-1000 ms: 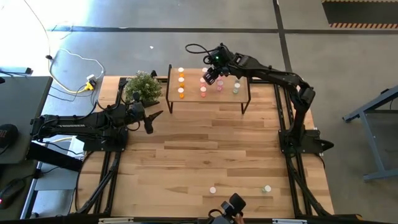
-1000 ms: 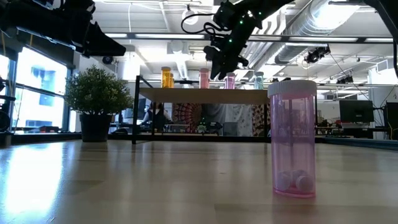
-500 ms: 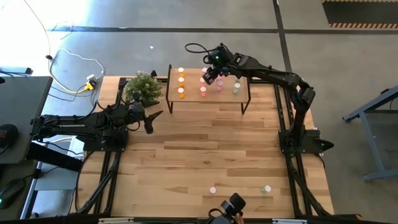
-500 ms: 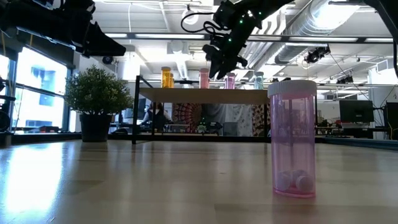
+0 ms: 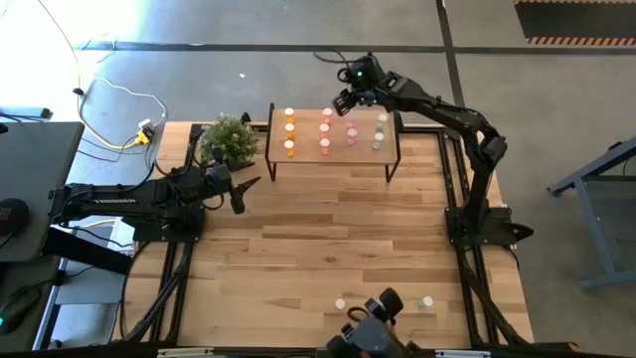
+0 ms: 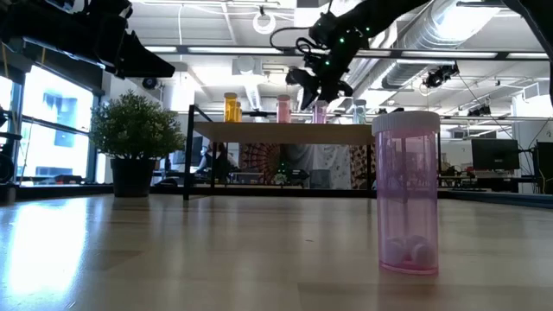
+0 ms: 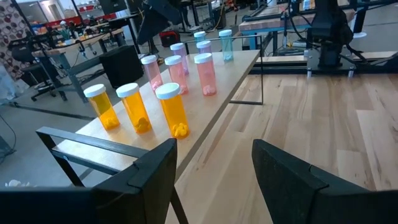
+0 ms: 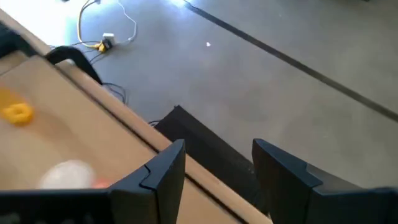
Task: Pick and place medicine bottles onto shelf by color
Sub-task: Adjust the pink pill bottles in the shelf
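The shelf (image 5: 307, 136), light wood on black legs, stands at the table's far edge. On it stand medicine bottles in rows: orange (image 5: 289, 128), light pink (image 5: 325, 128), deep pink (image 5: 350, 131) and pale green (image 5: 379, 132). The left wrist view shows them too, with the orange (image 7: 173, 109) nearest. A pink bottle (image 5: 340, 303) and a green one (image 5: 427, 301) stand on their bases near the table's near edge; the pink bottle (image 6: 406, 194) looms in the low view. My right gripper (image 5: 348, 97) hovers open above the shelf's far edge, empty. My left gripper (image 5: 246, 195) waits open left of the shelf.
A green potted plant (image 5: 229, 139) stands just left of the shelf. A dark device (image 5: 376, 316) sits at the table's near edge between the two loose bottles. Bare planks (image 5: 328, 239) lie between the shelf and the near bottles.
My right gripper has drawn back from above the pink bottles on the shelf, rising and moving toward the table's far edge and slightly right. The bottles on the shelf stand upright and uncovered now.
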`<act>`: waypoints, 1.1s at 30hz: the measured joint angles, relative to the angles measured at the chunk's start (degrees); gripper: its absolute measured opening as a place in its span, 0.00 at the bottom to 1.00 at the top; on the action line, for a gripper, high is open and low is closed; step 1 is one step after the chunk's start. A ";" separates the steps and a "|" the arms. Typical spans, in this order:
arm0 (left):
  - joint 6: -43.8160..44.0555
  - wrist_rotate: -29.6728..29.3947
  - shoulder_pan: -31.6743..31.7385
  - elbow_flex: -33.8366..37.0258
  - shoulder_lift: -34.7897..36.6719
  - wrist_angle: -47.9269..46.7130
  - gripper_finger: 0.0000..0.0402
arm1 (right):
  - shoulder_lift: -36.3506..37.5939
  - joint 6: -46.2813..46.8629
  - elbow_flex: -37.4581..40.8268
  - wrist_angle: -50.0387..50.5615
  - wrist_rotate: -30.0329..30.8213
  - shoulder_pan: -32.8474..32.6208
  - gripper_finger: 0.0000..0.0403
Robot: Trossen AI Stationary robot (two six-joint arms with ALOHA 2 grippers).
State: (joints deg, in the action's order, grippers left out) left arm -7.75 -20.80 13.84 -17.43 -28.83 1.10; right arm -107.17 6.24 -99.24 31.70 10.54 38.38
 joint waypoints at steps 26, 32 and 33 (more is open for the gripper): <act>0.07 -0.87 -0.01 0.00 -0.01 0.00 0.50 | -1.38 -1.75 0.00 3.98 -0.27 -3.56 0.44; 0.07 -0.87 0.01 0.00 -0.01 0.00 0.50 | -1.38 -2.13 0.00 3.96 -0.56 -4.37 0.44; 0.07 -0.87 0.01 0.00 -0.01 0.00 0.50 | -1.38 -2.18 0.00 3.92 -0.56 -4.49 0.44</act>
State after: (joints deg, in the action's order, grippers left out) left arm -7.68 -21.67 13.85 -17.43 -28.84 1.10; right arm -108.55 4.06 -99.24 35.62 9.98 33.89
